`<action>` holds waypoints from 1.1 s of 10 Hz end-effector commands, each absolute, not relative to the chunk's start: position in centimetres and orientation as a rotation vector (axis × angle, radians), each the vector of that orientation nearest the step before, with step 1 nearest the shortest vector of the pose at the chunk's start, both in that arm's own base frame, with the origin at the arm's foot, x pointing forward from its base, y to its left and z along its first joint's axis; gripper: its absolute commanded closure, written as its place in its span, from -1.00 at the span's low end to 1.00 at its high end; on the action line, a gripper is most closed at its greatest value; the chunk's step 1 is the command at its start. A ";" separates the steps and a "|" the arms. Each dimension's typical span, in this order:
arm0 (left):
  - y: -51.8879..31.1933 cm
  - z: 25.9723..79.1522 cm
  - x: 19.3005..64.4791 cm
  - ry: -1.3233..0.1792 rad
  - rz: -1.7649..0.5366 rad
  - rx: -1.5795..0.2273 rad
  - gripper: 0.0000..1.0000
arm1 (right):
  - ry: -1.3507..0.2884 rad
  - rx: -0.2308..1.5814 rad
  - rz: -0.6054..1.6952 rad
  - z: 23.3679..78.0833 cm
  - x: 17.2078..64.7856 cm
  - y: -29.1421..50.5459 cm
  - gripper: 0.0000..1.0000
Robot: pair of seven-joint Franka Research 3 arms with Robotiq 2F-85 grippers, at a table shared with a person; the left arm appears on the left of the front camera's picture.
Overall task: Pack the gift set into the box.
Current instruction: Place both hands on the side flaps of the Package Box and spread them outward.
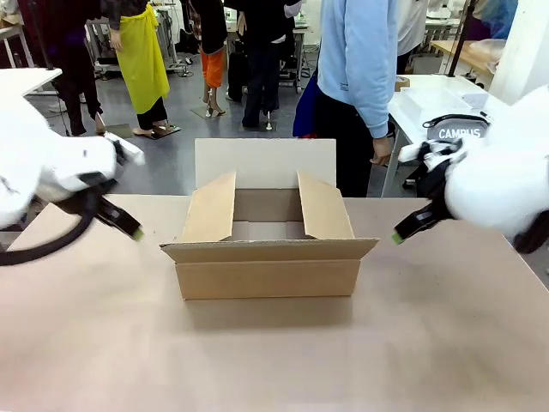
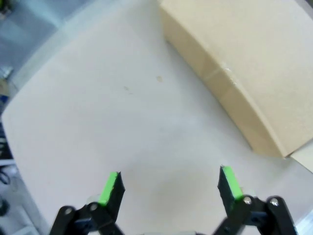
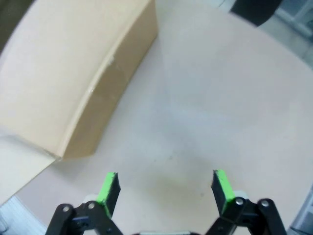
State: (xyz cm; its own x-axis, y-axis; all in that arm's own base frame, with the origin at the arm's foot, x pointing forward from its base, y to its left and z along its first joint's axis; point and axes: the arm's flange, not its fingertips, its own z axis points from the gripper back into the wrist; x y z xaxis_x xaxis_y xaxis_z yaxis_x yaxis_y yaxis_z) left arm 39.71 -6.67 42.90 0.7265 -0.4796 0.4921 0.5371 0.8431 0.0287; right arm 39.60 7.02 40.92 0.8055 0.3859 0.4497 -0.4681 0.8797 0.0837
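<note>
Bright and even, lit from overhead. Softly shadowed on the worktop [image 1: 274,360] just in front of the box [image 1: 268,279]. Blown out to flat white on the left arm [image 1: 34,172] and right arm [image 1: 502,184] flanking the box. Bowed and slightly soft along the box's edges in both wrist views.

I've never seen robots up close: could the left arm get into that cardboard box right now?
Probably yes. The box has its flaps open, and the left gripper, open, hovers beside it with nothing between. It would likely need to rise over the inward-leaning side flap first.
</note>
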 end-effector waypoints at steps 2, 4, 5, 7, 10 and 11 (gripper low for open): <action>4.9 46.0 30.3 -0.590 -0.231 -0.500 -1.00 | -0.439 0.595 0.137 47.8 35.0 -2.9 -1.00; 14.4 46.1 27.6 -0.651 0.097 -0.891 -1.00 | -0.598 0.979 -0.168 50.9 30.5 -11.2 -1.00; 19.3 44.4 25.7 -0.760 0.283 -1.138 -1.00 | -0.694 1.105 -0.303 50.3 28.1 -15.2 -1.00; 20.7 41.1 24.9 -0.762 0.443 -1.220 -1.00 | -0.747 1.149 -0.482 47.4 26.5 -17.7 -1.00; 23.6 43.9 23.7 -0.688 0.244 -1.037 -1.00 | -0.623 1.042 -0.297 50.2 25.8 -19.4 -1.00; 23.6 43.9 23.7 -0.688 0.244 -1.037 -1.00 | -0.623 1.042 -0.297 50.2 25.8 -19.4 -1.00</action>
